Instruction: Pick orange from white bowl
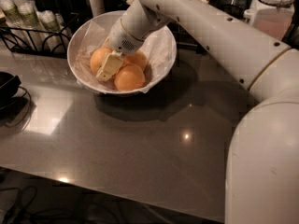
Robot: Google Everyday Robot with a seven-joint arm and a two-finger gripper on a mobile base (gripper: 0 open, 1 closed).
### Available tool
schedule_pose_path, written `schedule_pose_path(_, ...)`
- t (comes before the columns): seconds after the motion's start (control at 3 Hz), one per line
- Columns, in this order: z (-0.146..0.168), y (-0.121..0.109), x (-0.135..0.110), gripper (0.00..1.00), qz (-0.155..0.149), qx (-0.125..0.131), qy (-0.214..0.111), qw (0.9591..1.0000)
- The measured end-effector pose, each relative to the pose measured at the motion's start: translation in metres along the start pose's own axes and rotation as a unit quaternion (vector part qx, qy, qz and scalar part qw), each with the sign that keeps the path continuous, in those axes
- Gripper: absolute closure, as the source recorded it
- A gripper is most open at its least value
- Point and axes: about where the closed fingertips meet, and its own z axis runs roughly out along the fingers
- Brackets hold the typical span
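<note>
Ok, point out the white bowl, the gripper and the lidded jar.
white bowl (pixel 174 48): camera view, on its right rim.
gripper (pixel 106 70): camera view, on its cream tip, down inside that bowl.
lidded jar (pixel 273 22): camera view, on its pinkish body, top right.

Three oranges (pixel 129 77), one white bowl (pixel 161 41), one pincer (pixel 105 72) inside it.

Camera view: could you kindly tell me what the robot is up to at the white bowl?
The robot's arm reaches into the white bowl, its gripper down between the left orange and the front orange; a third orange lies behind. All three sit on the paper lining, none lifted yet.
</note>
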Motion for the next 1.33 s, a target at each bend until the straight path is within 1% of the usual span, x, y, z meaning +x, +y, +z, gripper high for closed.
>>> schedule_pose_path(0.33,-0.025,0.003,-0.012,1.00,-0.013,0.021,-0.024,0.9994)
schedule_pose_path(0.67,-0.047,0.002,-0.019,1.00,-0.019,0.039,-0.049,0.9979)
schedule_pose_path(1.0,-0.073,0.001,-0.020,1.00,-0.021,0.057,-0.089,0.9942)
schedule_pose_path(1.33,-0.107,0.006,-0.012,1.00,-0.015,0.082,-0.119,0.9894)
